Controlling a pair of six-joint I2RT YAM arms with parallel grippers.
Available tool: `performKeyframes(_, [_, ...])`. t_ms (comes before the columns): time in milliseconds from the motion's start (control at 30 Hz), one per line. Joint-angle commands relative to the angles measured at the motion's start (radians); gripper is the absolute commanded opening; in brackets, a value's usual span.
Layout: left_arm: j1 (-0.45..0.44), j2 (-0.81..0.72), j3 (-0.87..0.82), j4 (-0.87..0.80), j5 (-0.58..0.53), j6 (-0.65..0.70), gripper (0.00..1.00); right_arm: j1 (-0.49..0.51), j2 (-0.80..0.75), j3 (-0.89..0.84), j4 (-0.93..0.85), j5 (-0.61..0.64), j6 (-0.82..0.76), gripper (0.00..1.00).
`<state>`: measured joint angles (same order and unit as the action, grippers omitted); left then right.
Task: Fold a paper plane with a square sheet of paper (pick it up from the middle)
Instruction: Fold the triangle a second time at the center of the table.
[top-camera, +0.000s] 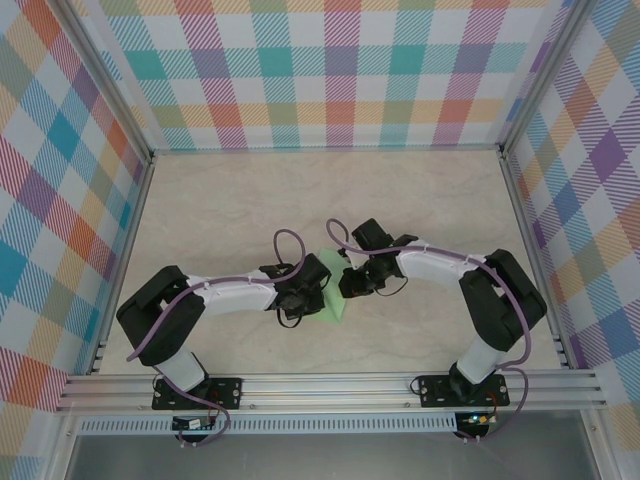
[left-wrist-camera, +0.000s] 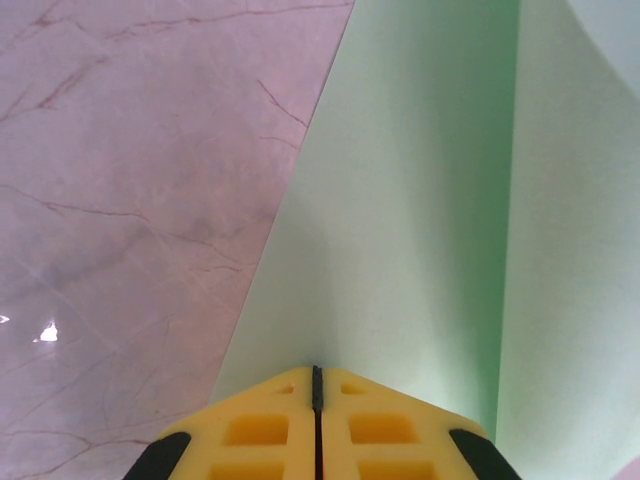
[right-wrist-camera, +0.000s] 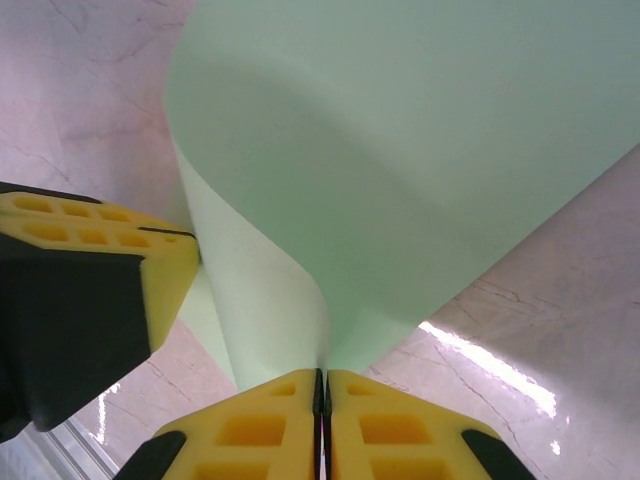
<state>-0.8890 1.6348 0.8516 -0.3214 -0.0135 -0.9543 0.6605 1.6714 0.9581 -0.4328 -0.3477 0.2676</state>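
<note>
where the yellow pads of the left gripper (left-wrist-camera: 316, 378) meet, they are pressed down shut on top of the paper (left-wrist-camera: 400, 220), in from its near edge, and the sheet runs on beneath them. the right gripper (right-wrist-camera: 322, 380) is clenched on the paper, at a spot where the sheet bends back on itself in a loose curl rather than a pressed crease. the left gripper's pad sits just beside that curl. seen from above, the paper lies between the two grippers, toward the near side of the table (top-camera: 230, 210). whether its lower edge touches the top i cannot tell.

the paper is pale green, matt and smooth, and thin enough to bow in a soft arc. a straight line, either a fold or an overlapping layer, runs up it to the right of the left pads. i judge it very light and limp. it would flop or slip from a loose pinch, and a hard pull from either side could tear or crumple it. the best hold looks to be at an edge or along a crease, where doubled layers add stiffness, with both grips moving together. the pads are soft-looking blocks with rectangular hollows. the table is glossy, marble-patterned and probably slick.
</note>
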Motion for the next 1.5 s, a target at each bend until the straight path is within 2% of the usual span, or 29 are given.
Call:
performKeyframes(0, [-0.004,0.007,0.012,-0.086,-0.034,0.023,0.07,-0.004,0.025,0.036,-0.023,-0.020,-0.034,0.11])
performKeyframes(1467, [-0.005,0.025,0.020,-0.078,-0.010,0.031,0.08,-0.004,0.146,0.111,-0.043,-0.016,-0.087,0.15])
